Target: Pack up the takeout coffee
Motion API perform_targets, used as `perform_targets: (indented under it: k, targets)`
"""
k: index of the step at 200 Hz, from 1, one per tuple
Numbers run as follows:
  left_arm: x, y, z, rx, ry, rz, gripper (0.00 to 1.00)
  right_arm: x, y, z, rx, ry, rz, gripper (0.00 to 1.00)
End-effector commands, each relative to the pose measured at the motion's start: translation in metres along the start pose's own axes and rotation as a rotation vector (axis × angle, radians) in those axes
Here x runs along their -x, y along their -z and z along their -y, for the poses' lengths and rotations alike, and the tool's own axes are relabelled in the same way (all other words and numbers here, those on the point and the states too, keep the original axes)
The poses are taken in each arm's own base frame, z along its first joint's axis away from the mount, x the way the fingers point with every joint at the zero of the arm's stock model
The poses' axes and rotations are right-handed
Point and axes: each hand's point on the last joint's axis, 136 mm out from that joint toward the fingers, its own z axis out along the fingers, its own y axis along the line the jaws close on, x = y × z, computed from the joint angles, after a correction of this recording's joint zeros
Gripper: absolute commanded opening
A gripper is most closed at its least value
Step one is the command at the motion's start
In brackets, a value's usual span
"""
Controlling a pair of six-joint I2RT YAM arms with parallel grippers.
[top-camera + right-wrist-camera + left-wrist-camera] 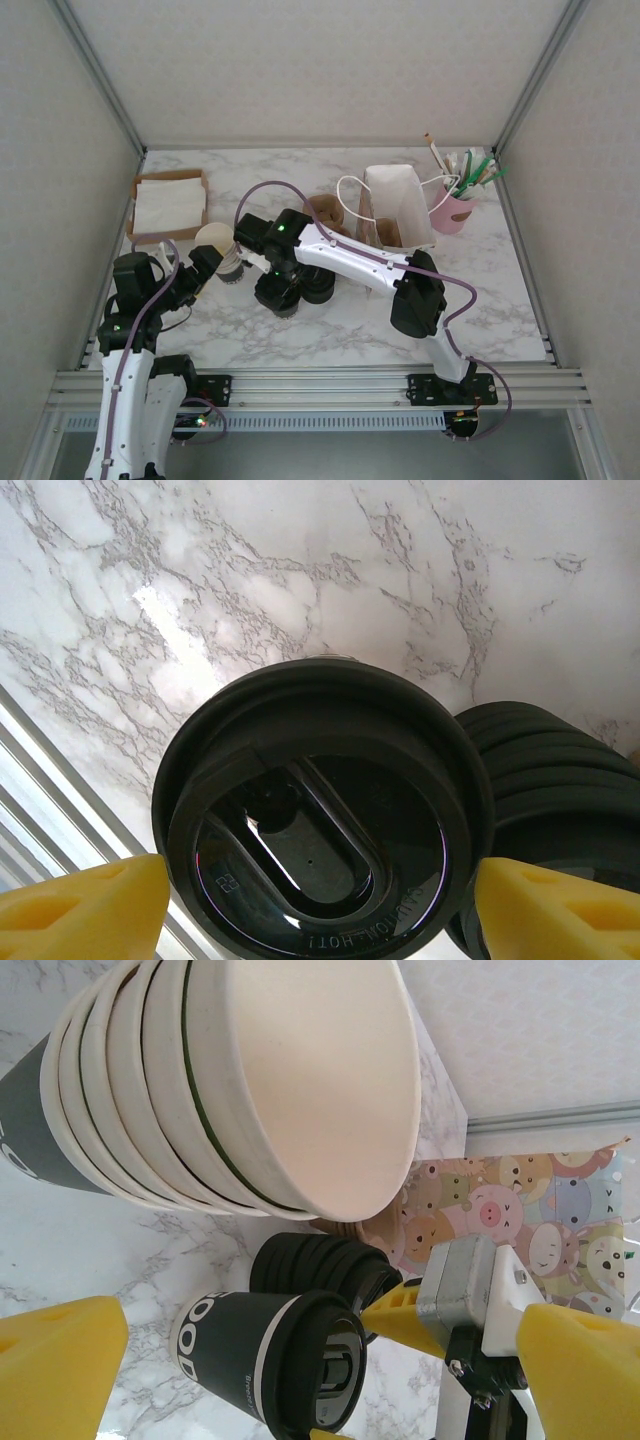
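The takeout coffee is a dark grey cup with white lettering and a black lid, standing on the marble table. My right gripper hangs straight above it, open, with one yellow fingertip at each side of the lid's rim. From the left wrist view one of those fingers reaches the lid's edge. In the top view the right gripper covers the cup. My left gripper is wide open beside the stack of cups, and nothing lies between its fingers.
A stack of lidless cream cups stands right by the left gripper. A squat black stack of lids sits just right of the coffee. Behind are a white handled bag, a pink cup of straws and a napkin tray.
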Motion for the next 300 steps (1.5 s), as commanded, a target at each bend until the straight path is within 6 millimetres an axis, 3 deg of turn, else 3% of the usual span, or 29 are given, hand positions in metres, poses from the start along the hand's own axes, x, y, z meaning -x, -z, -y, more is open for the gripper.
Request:
perform_targets:
  k: [1, 222, 300]
  targets:
    - [0.007, 0.006, 0.01, -0.011, -0.032, 0.025, 1.0, -0.002, -0.008, 0.002, 0.006, -0.015, -0.022, 0.8]
    - [0.008, 0.007, 0.013, -0.018, -0.038, 0.026, 1.0, 0.004, -0.015, 0.007, -0.026, -0.03, -0.031, 0.8]
    - [0.008, 0.007, 0.014, -0.022, -0.041, 0.025, 1.0, 0.006, -0.001, 0.005, -0.019, -0.041, 0.0, 0.74]
